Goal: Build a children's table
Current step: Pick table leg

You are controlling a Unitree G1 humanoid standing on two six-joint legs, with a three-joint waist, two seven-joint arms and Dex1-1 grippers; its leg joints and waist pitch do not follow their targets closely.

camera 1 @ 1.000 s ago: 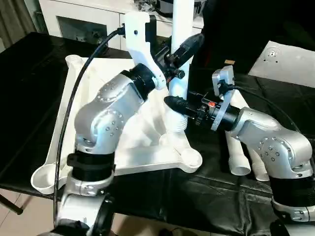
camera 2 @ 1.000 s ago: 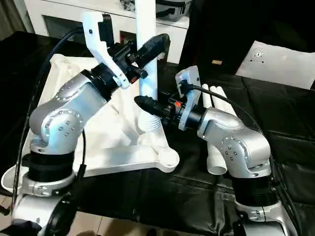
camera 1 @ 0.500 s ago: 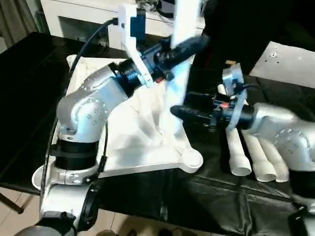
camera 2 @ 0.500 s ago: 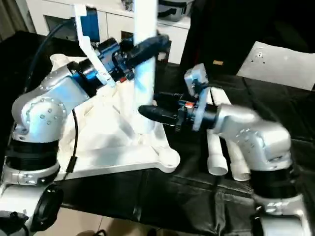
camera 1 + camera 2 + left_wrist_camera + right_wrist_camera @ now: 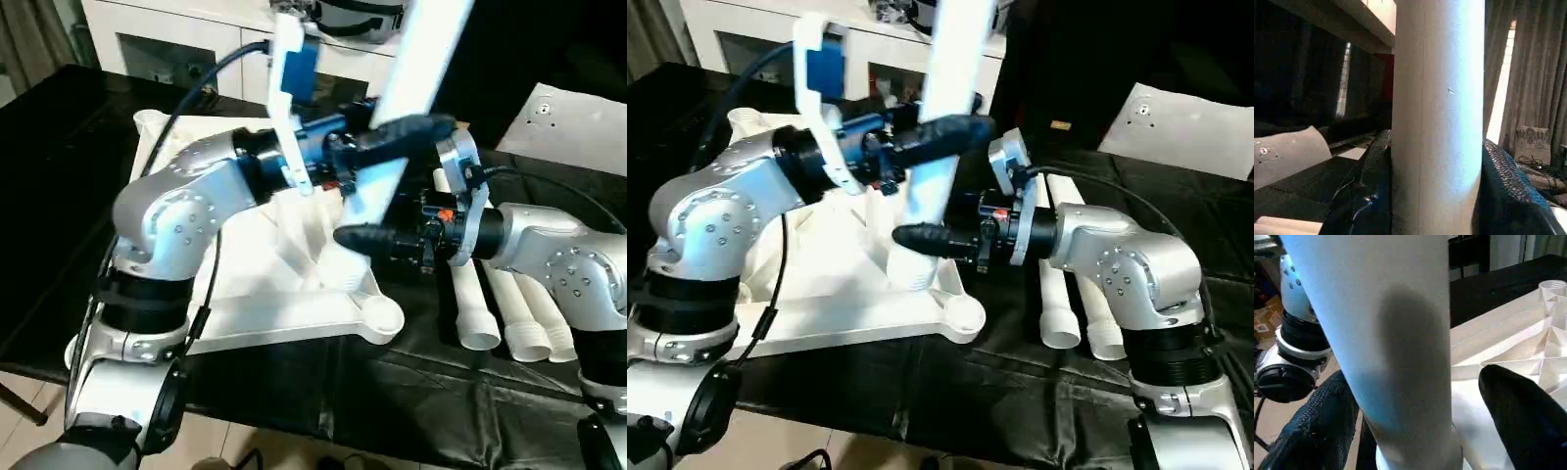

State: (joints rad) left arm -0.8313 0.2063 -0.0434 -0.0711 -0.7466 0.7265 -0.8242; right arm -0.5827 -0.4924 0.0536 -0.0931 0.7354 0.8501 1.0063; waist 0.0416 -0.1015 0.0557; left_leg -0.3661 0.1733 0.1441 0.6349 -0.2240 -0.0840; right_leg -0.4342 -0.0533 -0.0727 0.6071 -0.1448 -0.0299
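Observation:
The white tabletop [image 5: 284, 318] lies underside up on the black cloth, with an empty round socket [image 5: 382, 318] at its near right corner. A long white leg [image 5: 423, 49] rises from the tabletop's right side, its top leaning to the right. My left gripper [image 5: 411, 130] is shut on the leg's middle, and both fingers press against the leg [image 5: 1437, 98] in the left wrist view. My right gripper [image 5: 916, 238] is open around the leg's lower part [image 5: 1381, 308], its fingers [image 5: 1518, 411] standing off it. The leg's foot shows below my right gripper.
Three spare white legs [image 5: 490, 313] lie side by side on the black cloth to the right of the tabletop. A white panel [image 5: 578, 117] lies at the far right. A white cabinet [image 5: 176, 39] stands behind the table. The table's front edge is close below the tabletop.
The leg went from upright to leaning right at the top, carried by my left gripper. My right gripper has let go of the leg's lower part and opened around it.

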